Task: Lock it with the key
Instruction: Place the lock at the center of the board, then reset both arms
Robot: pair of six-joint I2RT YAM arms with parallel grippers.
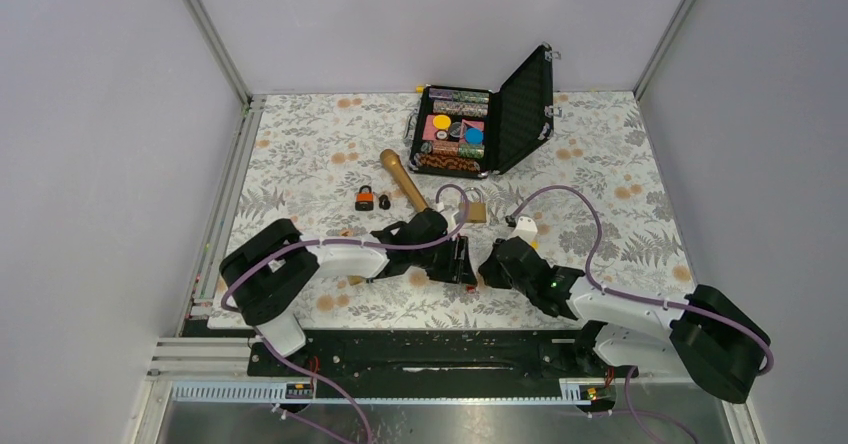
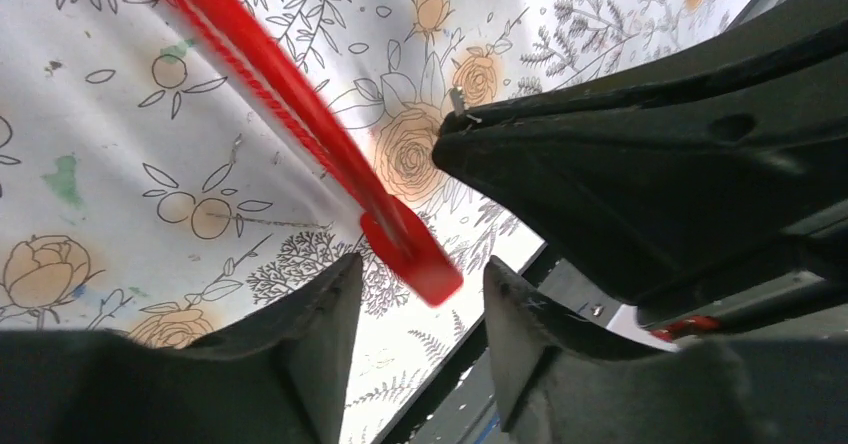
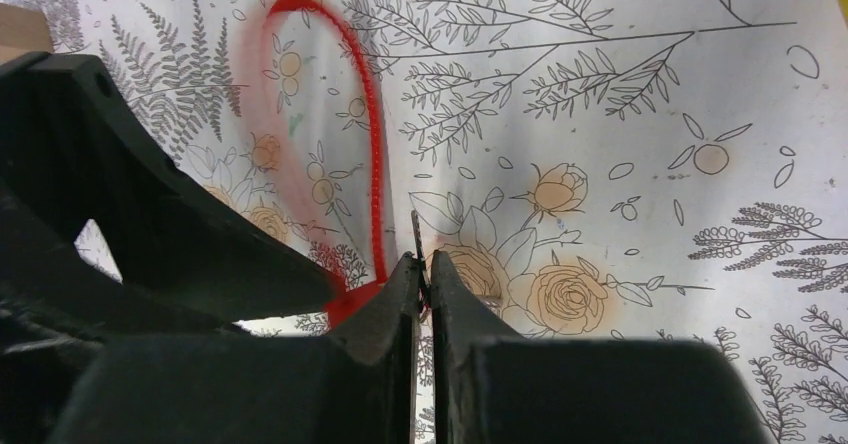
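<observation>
The right hand (image 3: 422, 264) is clamping the thin key (image 3: 416, 232). The left hand (image 2: 422, 267) is standing apart around the red cord tab (image 2: 408, 246). With nothing gripping it, the tab is risking swinging clear.

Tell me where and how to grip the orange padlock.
I'd grip the orange padlock by its body, from above, fingers closing on its left and right sides. The body is the widest, blockiest part; the thin shackle points toward the far edge. Mind the small black object right of it.

Case (image 1: 525, 109), mallet (image 1: 405, 179), padlock (image 1: 365, 201) mid-table; bare cloth (image 1: 640, 204) rightward
</observation>
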